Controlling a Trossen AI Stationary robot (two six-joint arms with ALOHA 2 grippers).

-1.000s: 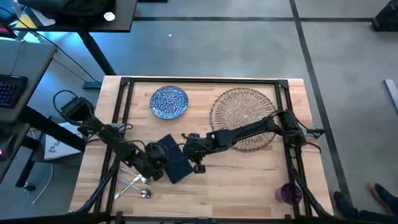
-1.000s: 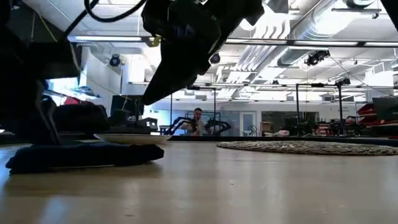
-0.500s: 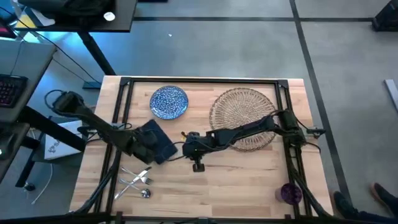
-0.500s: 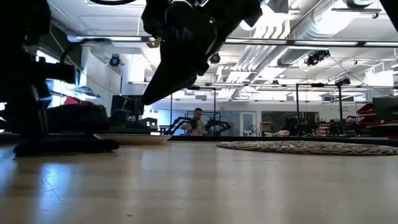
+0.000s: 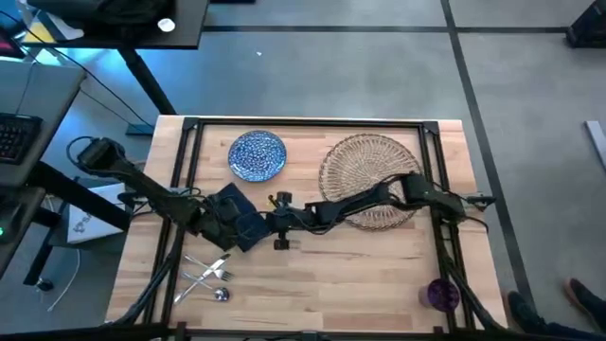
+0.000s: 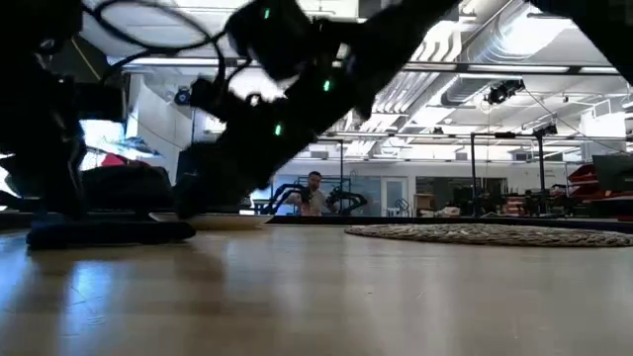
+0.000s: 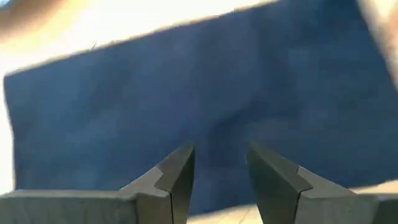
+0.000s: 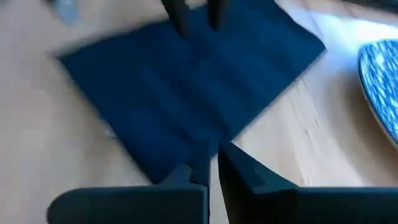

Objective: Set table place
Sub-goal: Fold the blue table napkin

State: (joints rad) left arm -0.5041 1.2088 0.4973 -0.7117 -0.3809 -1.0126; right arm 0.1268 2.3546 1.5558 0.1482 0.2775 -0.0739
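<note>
The dark navy napkin (image 5: 239, 216) lies flat on the table (image 5: 379, 265), left of centre. My left gripper (image 5: 220, 225) stands over the napkin's left part, pointing down, its fingers a little apart (image 7: 221, 158). My right gripper (image 5: 272, 225) reaches in low from the right. It is shut (image 8: 214, 158) at the napkin's right corner. The blue speckled plate (image 5: 258, 154) and the wicker placemat (image 5: 371, 180) lie at the far side. The cutlery (image 5: 210, 275) lies at the near left. The purple cup (image 5: 441, 294) stands at the near right. My left gripper comes from above, and its two fingertips (image 8: 180, 18) stand on the napkin's top face (image 7: 217, 124) near its left edge, with cloth showing in the gap between them. The napkin stays flat on the table. My right gripper's shut tips are at the napkin's right corner (image 8: 199, 152); I cannot tell whether they touch it.
A black rail frame (image 5: 303, 121) runs around the tabletop. My right arm lies across the near edge of the placemat. Bare wood spreads over the near middle of the table (image 5: 331, 284). A dark desk with a keyboard (image 5: 14, 137) stands beyond the left edge.
My left gripper went toward the table's far-left and slid the napkin along with it, flat, away from the cutlery; it has since held still. My right gripper has come down and moved toward the table's left, up to the napkin's right corner.
</note>
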